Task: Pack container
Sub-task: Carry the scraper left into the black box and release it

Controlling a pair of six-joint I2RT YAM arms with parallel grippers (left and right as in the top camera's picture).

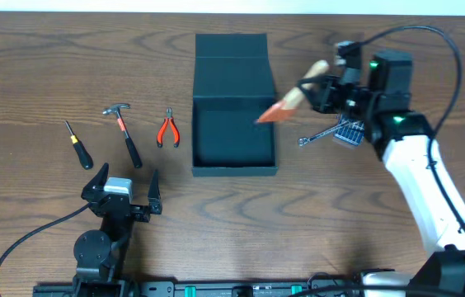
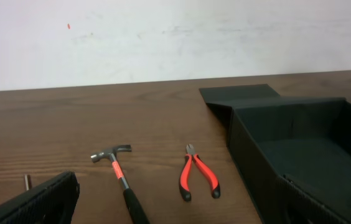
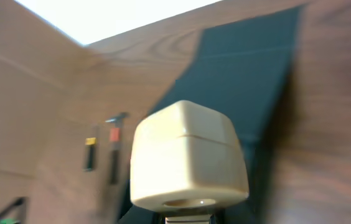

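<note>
**A:** Where is the container point(image 1: 234, 171)?
**B:** In the middle of the worktop point(image 1: 43, 74). It is open, and its flap lies toward the top of the frame.
**A:** What could go wrong?
**B:** The right gripper point(image 1: 321, 84) is clamped on a cream-handled tool point(image 1: 298, 92). The tool's orange end hangs by the container's right wall, so it might bump the wall or drop outside.
**A:** Is anything in the way?
**B:** No. A silver wrench point(image 1: 318, 135) lies to the right. The hammer point(image 1: 124, 128), red pliers point(image 1: 167, 130) and screwdriver point(image 1: 77, 143) lie to the left. The left gripper point(image 1: 125, 175) sits below them with its fingers wide apart.

Screwdriver point(image 1: 77, 144), hammer point(image 1: 125, 132), pliers point(image 1: 167, 129) in row left of container point(image 1: 228, 136); wrench point(image 1: 319, 134) right of it; all on table point(image 1: 340, 223).
</note>
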